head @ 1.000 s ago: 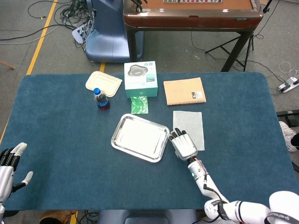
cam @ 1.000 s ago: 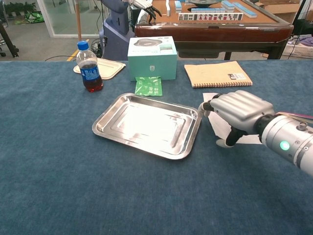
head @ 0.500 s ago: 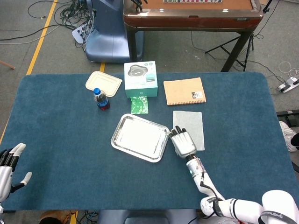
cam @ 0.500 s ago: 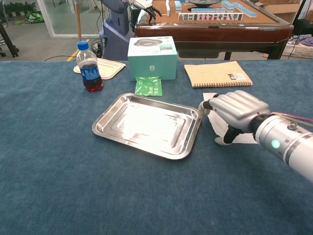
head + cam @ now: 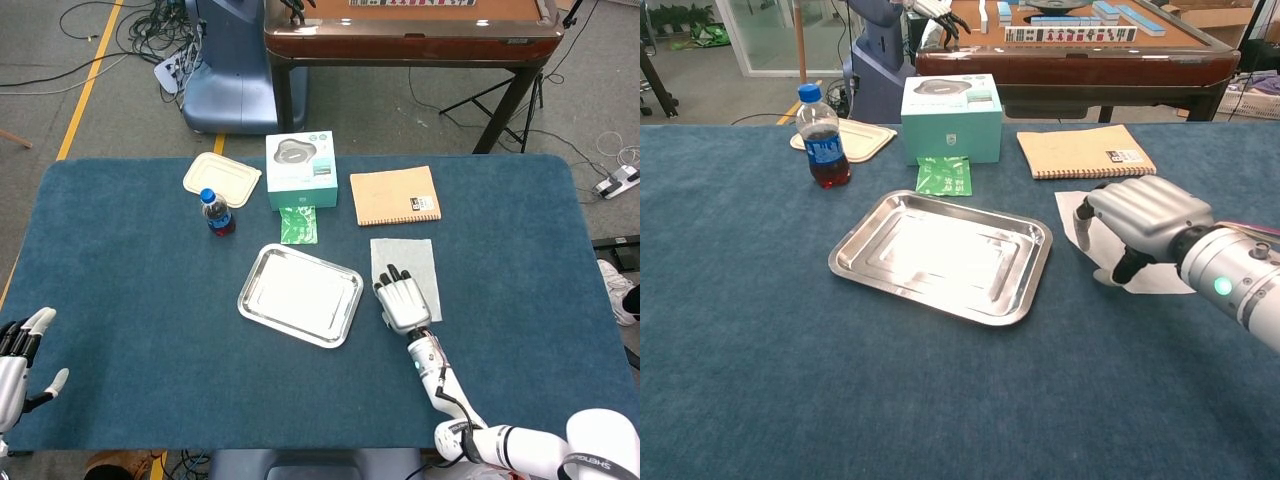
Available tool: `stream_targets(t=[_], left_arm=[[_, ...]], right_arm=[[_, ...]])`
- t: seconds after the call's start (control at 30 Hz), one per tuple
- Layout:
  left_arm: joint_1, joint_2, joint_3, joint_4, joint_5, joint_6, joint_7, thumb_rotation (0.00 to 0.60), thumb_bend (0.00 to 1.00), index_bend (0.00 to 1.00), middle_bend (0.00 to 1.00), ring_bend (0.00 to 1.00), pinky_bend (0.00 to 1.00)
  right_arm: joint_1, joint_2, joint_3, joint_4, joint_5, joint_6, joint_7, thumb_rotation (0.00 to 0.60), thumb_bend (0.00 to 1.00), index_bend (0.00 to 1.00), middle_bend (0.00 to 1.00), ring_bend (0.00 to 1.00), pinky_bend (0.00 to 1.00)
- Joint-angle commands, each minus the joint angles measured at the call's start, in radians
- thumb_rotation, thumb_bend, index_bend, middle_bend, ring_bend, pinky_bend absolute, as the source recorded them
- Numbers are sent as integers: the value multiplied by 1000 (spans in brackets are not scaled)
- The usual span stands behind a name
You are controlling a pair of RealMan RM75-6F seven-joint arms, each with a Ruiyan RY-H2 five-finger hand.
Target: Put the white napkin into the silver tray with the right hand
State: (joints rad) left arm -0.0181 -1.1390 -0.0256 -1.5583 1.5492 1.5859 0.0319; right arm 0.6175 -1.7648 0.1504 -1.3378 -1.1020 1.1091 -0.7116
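Right hand [image 5: 1137,215] is down at the table, fingers closing on the napkin [image 5: 410,262]; tray [image 5: 855,240] is waiting empty.

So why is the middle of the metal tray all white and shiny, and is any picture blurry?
Chest view: the tray mirrors overhead light, so its middle glares white. Head view: the same pale glare on it, and everything looks sharp. Chest view: the right hand over the napkin is also sharp.
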Motion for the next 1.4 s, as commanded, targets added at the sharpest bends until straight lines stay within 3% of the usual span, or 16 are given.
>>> stream_targets(t=[0.03, 0.6, 0.77, 1.0, 1.4], left_arm=[[-1, -1, 0, 2, -2, -2, -1, 600, 243, 90, 123, 120, 91], [-1, -5, 0, 10, -3, -7, -4, 600, 243, 100, 123, 120, 91], [-3, -5, -1, 11, -2, -8, -4, 600, 243, 100, 123, 120, 91], [-3, -4, -2, 9, -2, -7, -2, 600, 242, 100, 123, 120, 91], [-2, 3, -2, -3, -3, -7, 11, 600, 242, 100, 123, 120, 91]], right_arm=[[-2, 3, 0, -1, 0, 3, 2, 600, 296, 523, 320, 128, 313], [-9, 30, -4, -23, -1, 12, 5, 600, 347, 546, 333, 128, 313], [-12, 35, -4, -24, 0, 16, 7, 600, 447, 551, 341, 130, 313], [-15, 58, -3, -40, -6, 25, 10, 600, 508, 555, 344, 132, 313], [-14, 208, 45, -190, -87, 76, 74, 600, 507, 554, 349, 132, 313]])
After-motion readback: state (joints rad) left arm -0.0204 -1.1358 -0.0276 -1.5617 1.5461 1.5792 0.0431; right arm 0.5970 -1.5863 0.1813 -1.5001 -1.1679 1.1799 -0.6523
